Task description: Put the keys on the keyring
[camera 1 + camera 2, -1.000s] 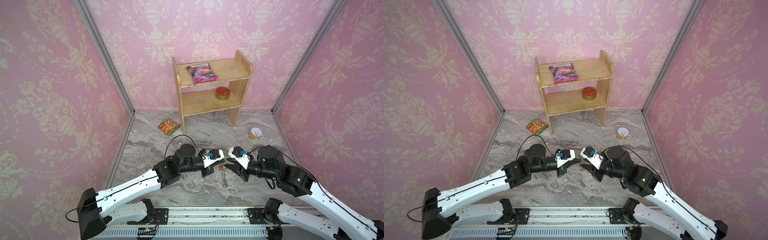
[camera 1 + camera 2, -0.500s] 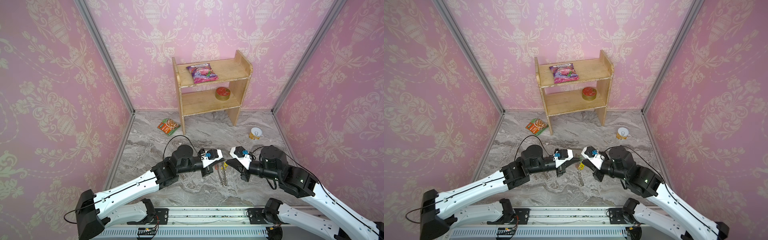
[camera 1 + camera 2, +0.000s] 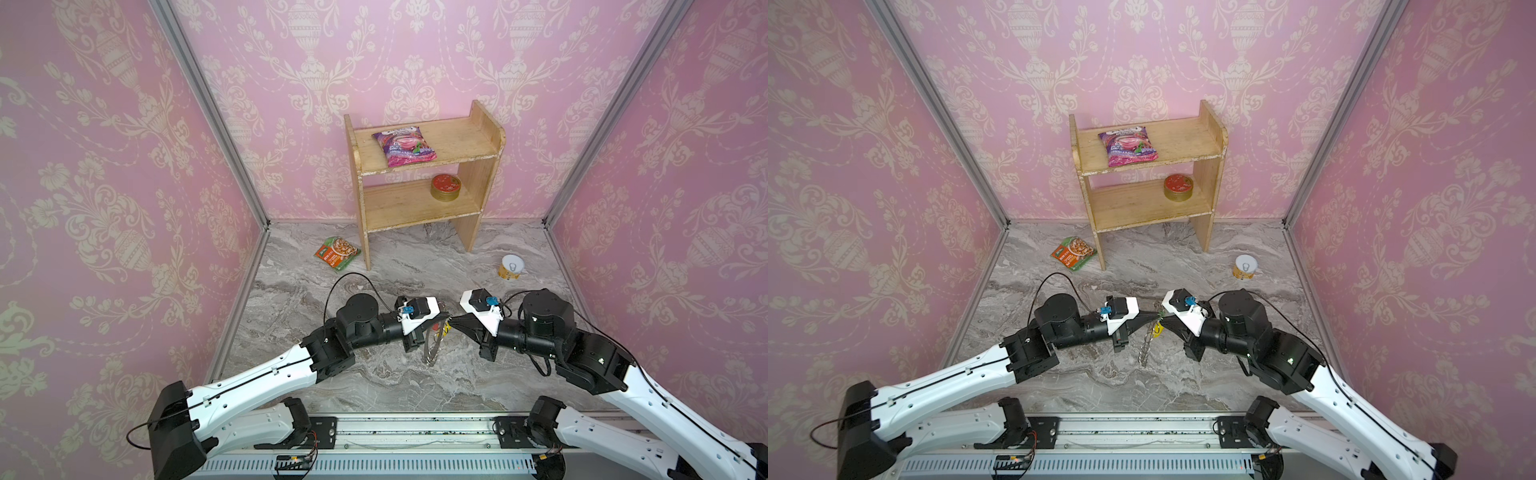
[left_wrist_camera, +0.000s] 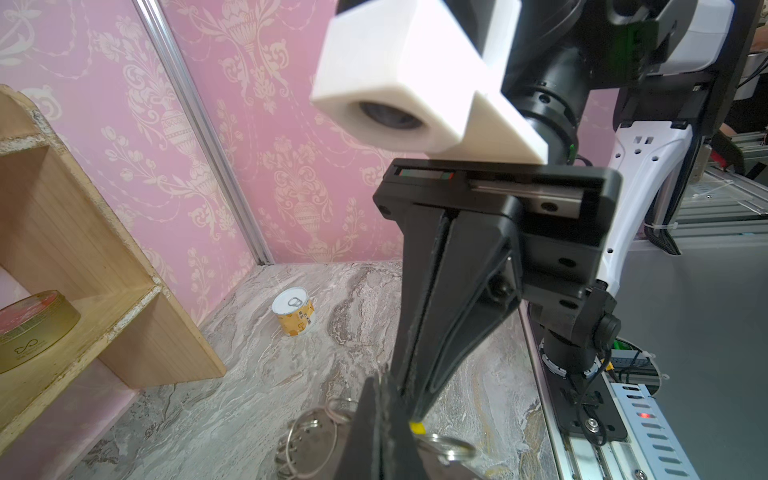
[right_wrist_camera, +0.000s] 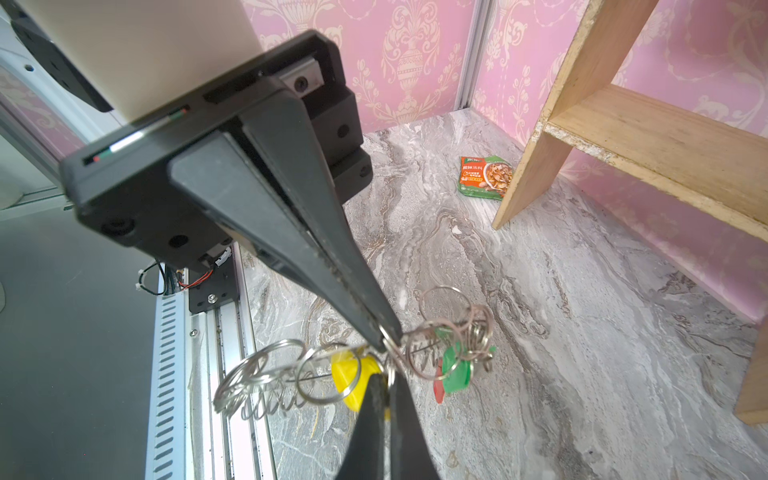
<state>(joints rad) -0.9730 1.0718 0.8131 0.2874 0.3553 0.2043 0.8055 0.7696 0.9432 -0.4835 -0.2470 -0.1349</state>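
Two closed grippers meet at lower centre of both top views: the left gripper (image 3: pixel 1153 317) pinches a silver wire loop (image 5: pixel 390 337) of the keyring (image 3: pixel 1147 345), hanging edge-on with its flat grey face hidden; the right gripper (image 3: pixel 1166 321) nips the yellow tag (image 5: pixel 351 372). Of the keys (image 5: pixel 455 370), only glossy yellow, green and red tags show, metal blades indistinct.

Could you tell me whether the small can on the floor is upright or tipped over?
Upright: the can stands on its base, with its silver lid and pull tab facing up.
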